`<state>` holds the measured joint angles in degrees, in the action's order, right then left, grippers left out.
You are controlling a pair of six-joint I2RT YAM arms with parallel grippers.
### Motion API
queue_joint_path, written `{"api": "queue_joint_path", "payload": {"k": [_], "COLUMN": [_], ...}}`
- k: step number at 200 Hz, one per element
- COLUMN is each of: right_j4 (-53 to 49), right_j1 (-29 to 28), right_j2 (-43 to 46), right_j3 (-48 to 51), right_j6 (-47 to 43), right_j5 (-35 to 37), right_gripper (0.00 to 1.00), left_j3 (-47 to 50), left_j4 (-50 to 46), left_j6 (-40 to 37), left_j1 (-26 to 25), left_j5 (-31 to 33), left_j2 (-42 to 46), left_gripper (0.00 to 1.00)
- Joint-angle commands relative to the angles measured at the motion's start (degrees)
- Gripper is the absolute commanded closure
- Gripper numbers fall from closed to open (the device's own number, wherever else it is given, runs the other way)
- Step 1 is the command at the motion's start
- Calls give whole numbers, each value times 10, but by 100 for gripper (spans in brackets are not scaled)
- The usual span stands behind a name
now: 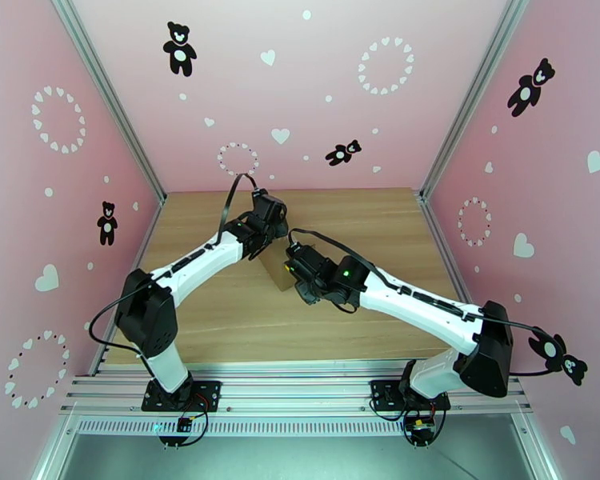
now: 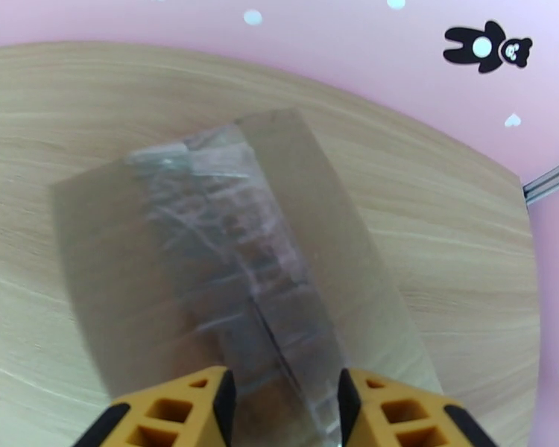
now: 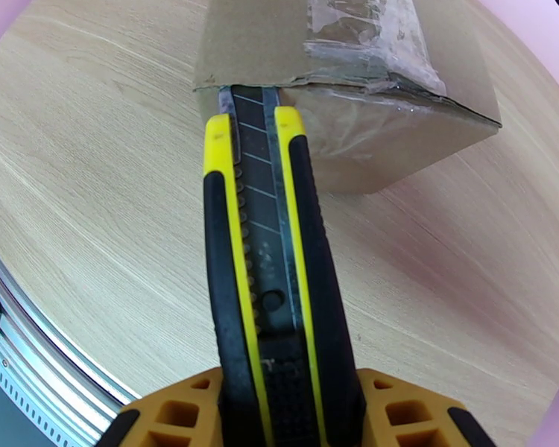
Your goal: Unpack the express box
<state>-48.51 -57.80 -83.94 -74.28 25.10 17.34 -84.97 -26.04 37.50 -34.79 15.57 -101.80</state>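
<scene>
Box (image 1: pixel 274 270) sits at centre of desk (image 1: pixel 220 322), between the 2 arms. Right tool (image 3: pixel 287 411) is clamped on knife (image 3: pixel 268 255), blade tip at the box's end under the flap edge. Left tool (image 2: pixel 283 407) is partly open, empty, over tape (image 2: pixel 227 240); contact unclear.

Our left arm (image 1: pixel 196 266), white-shelled with black joints, reaches forward and to the right from its base, and its black wrist bends downward. The left gripper (image 2: pixel 285 392), two yellow fingers with black pads, points down with its jaws parted and nothing clamped between them. Our right arm (image 1: pixel 416 302), of the same white and black build, stretches forward and to the left, bringing the two wrists near each other. The right gripper (image 3: pixel 287 396), also yellow and black, is clamped on the handle of a yellow-and-black utility knife (image 3: pixel 268 240), which sticks straight out past its fingers.
</scene>
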Motion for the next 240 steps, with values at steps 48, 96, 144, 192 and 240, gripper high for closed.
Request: {"api": "queue_joint_path", "payload": {"k": [48,96,144,192,240], "right_j4": [-18,-38,-65,-87,-81], "right_j1": [-11,-13,-14,-15,-7], "right_j2": [35,55,90,125,154], "right_j3": [15,31,51,78,106], "right_j6": [18,33,53,72,87], "right_j5": [18,17,22,30,55], "right_gripper": [100,100,100,100,100], "left_j3": [-12,-4,14,30,25], "left_j4": [10,5,13,20,15], "left_j6": [13,13,10,7,0], "left_j1": [4,4,4,2,-9], "left_j5": [-12,-8,-6,-6,-17], "left_j2": [-35,-38,-27,-4,26], "left_gripper": [56,56,56,56,56]}}
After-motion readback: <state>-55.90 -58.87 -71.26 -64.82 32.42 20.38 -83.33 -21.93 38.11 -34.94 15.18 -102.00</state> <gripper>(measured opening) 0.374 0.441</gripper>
